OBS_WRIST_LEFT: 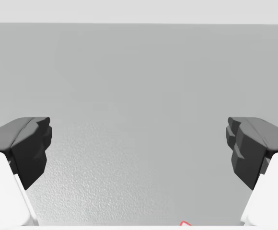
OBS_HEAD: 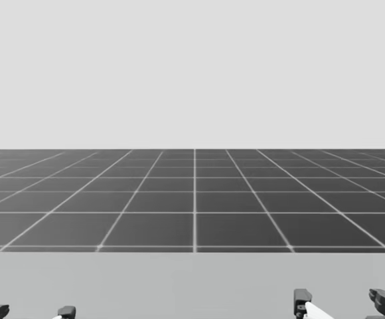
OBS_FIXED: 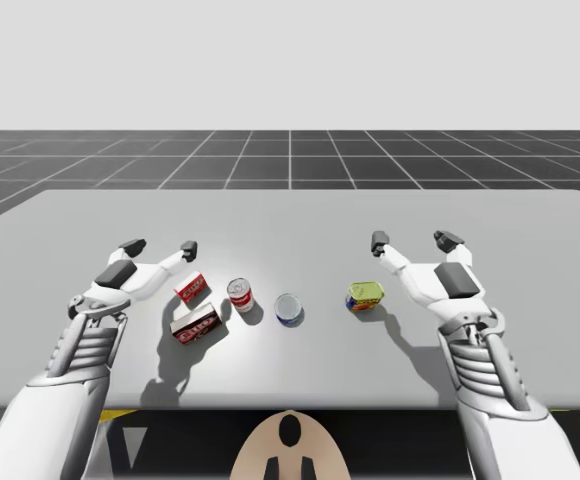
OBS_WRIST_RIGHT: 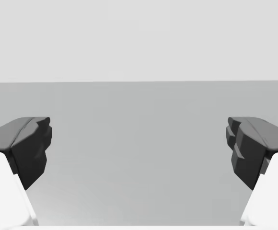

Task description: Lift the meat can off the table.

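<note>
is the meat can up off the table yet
Not yet: the meat can sits on the table, apart from my open right tool, which holds nothing.

2 white arms (OBS_FIXED: 45, 425), ribbed grey wrists (OBS_FIXED: 88, 350), black fingertips (OBS_FIXED: 133, 245).

Overhead and wrist views, shared table (OBS_FIXED: 290, 215)

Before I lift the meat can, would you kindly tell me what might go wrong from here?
1. My right gripper, fingers open, sits past the meat can, which lies beside the hand; pulling back and lowering could knock it aside.
2. My head looks out past the table's far edge, not down, so aiming may suffer.
3. The blue can stands close on the meat can's other side; a sideways shove might drive them together.
</note>
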Action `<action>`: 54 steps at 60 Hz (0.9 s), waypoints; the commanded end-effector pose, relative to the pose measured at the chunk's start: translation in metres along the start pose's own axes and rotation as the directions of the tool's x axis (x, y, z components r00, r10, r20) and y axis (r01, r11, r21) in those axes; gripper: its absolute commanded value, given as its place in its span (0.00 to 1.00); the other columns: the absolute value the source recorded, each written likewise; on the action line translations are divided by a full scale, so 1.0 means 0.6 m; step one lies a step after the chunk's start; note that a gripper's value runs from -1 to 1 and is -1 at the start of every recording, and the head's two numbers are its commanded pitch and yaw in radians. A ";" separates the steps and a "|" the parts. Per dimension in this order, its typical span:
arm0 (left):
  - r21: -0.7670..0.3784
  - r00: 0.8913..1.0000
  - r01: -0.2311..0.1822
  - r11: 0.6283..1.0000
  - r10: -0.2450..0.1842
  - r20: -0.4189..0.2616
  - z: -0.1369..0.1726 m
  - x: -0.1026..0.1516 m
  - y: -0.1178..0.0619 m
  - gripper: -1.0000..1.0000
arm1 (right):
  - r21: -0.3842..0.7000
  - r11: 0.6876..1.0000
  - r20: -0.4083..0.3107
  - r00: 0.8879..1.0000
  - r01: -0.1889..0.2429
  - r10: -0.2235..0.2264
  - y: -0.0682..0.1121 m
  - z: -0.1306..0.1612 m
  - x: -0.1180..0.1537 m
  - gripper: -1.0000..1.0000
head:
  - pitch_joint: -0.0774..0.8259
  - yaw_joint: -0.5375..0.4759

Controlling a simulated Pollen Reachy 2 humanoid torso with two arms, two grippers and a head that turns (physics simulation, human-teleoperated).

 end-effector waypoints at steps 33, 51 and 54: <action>0.015 1.000 0.008 1.000 -0.008 -0.004 -0.001 0.000 0.004 0.00 | -0.017 1.000 0.011 1.000 0.018 -0.018 -0.001 -0.001 0.003 0.00 | 0.49 0.53; 0.016 1.000 0.000 1.000 0.000 0.007 0.001 0.006 0.007 0.00 | -0.012 1.000 -0.001 1.000 0.002 -0.002 0.001 -0.003 -0.002 0.00 | 0.69 0.40; 0.016 1.000 -0.001 1.000 0.001 0.009 0.002 0.007 0.006 0.00 | -0.012 1.000 -0.002 1.000 -0.001 0.001 0.002 -0.003 -0.002 0.00 | 0.72 0.36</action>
